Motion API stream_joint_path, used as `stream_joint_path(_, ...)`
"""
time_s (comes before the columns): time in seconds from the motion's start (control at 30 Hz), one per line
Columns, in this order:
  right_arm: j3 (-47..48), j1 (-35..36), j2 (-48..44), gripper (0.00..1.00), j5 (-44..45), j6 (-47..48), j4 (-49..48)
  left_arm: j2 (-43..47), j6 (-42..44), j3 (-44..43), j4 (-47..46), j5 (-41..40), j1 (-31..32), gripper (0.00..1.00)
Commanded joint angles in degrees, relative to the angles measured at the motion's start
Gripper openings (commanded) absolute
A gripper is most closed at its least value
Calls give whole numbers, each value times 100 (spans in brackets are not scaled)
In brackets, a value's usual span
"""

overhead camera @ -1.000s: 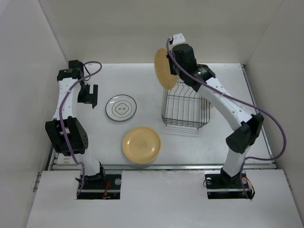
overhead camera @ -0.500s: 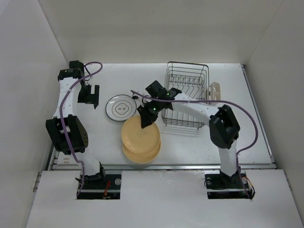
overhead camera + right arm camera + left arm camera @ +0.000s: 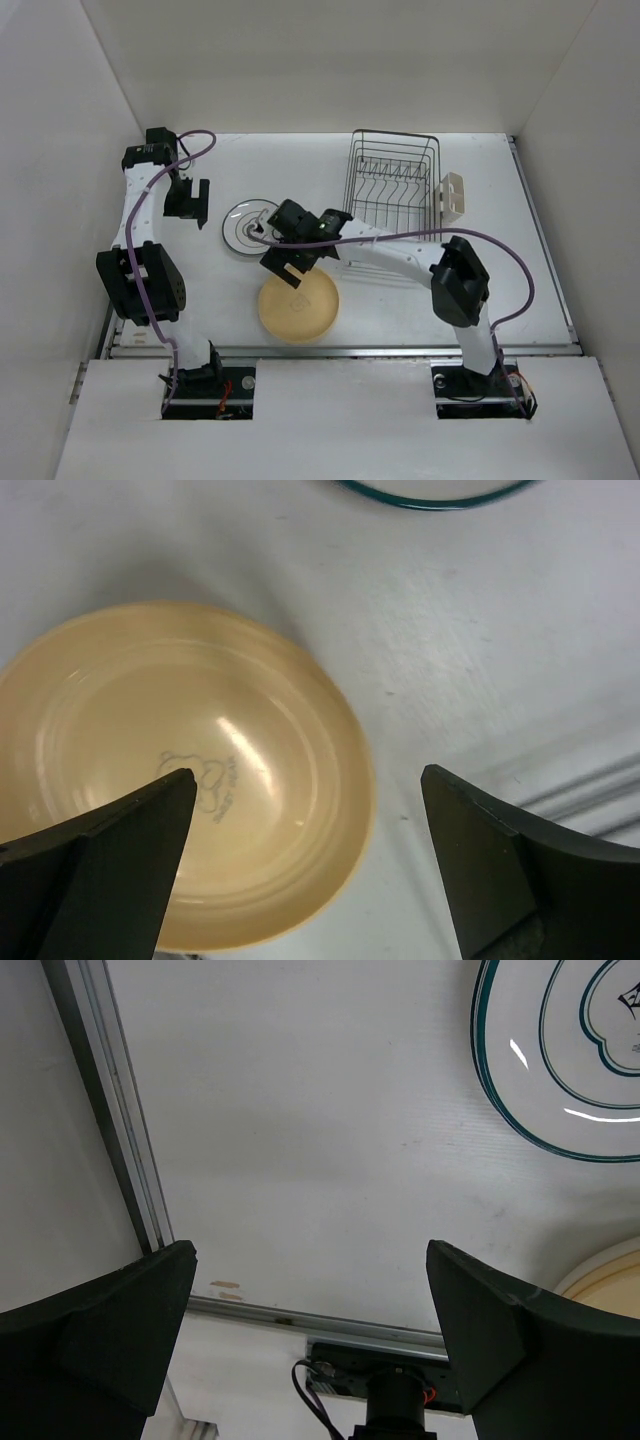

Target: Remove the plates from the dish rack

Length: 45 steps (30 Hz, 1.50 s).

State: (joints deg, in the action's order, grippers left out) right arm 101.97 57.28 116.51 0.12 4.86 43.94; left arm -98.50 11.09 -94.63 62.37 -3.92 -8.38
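Observation:
The dark wire dish rack (image 3: 393,195) stands at the back right with no plate showing in it. An orange-tan plate (image 3: 298,308) (image 3: 190,770) lies flat near the front edge. A white plate with dark rings (image 3: 245,228) (image 3: 570,1050) lies behind it, partly covered by my right arm. My right gripper (image 3: 289,263) (image 3: 308,775) hangs open just above the tan plate's far edge, with nothing between its fingers. Left of the white plate, my left gripper (image 3: 186,200) (image 3: 310,1255) is open and empty over bare table.
A small cream cup holder (image 3: 452,194) hangs on the rack's right side. White walls close in the table on three sides. A metal rail (image 3: 120,1130) runs along the left edge and another along the front edge (image 3: 340,349).
My right arm swung an orange-tan plate from above the rack down onto the tan plate near the front, then opened and let it go. The left arm stayed still.

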Motion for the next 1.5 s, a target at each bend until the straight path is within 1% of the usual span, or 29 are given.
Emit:
stream_joint_path(0.0,323,82,-426,100,2244,-756,-140,59,-11,-223,109,-21,-41,100)
stream_joint_path(0.03,384,-40,-558,100,2943,-959,-358,59,-11,-223,109,-21,-41,100)
stream_joint_path(0.13,315,-356,-1164,100,3975,-1776,-746,111,-116,-223,48,-239,-41,100)
stream_joint_path(0.17,262,-688,-1322,100,4431,-1970,-921,199,-220,-144,-92,-362,-41,100)
stream_joint_path(0.2,183,-892,-1620,100,4583,-2146,-923,252,-274,-143,-163,-494,-41,100)
stream_joint_path(0.23,183,-1111,-1762,100,4689,-2461,-923,357,-353,-4,-242,-826,-41,100)
stream_joint_path(0.27,61,-1574,-1876,100,4873,-2586,-923,410,-353,49,-321,-1029,-41,100)
stream_joint_path(0.33,-19,-2086,-2132,100,5050,-2866,-862,515,-424,155,-558,-1443,-41,100)
stream_joint_path(0.37,-20,-2350,-2132,100,5111,-2938,-800,568,-424,277,-637,-1810,-41,100)
stream_joint_path(0.4,-72,-2927,-2202,100,5243,-3043,-608,656,-424,339,-760,-1944,-41,100)
stream_joint_path(0.47,-72,-3588,-2203,100,5026,-3332,-405,761,-424,523,-866,-2121,-93,100)
stream_joint_path(0.5,-72,-4253,-2264,100,4624,-3482,-143,849,-424,585,-919,-2182,-146,100)
stream_joint_path(0.57,-72,-4837,-2404,100,4357,-3912,44,903,-476,709,-1007,-2252,-146,100)
stream_joint_path(0.63,-246,-5321,-2675,100,4521,-3967,44,1051,-476,815,-1156,-2341,-199,100)
stream_joint_path(0.73,-493,-5385,-2879,100,5135,-4020,-305,1105,-476,955,-1157,-2455,-260,100)
stream_joint_path(0.8,-625,-5385,-3011,100,5191,-4098,-509,1105,-529,955,-1157,-2508,-260,100)
stream_joint_path(0.97,-793,-5385,-3090,100,4919,-4204,-694,1052,-529,850,-1105,-2508,-260,100)
stream_joint_path(1.47,-846,-5385,-3090,100,4813,-4204,-694,1052,-582,902,-1104,-2455,-260,100)
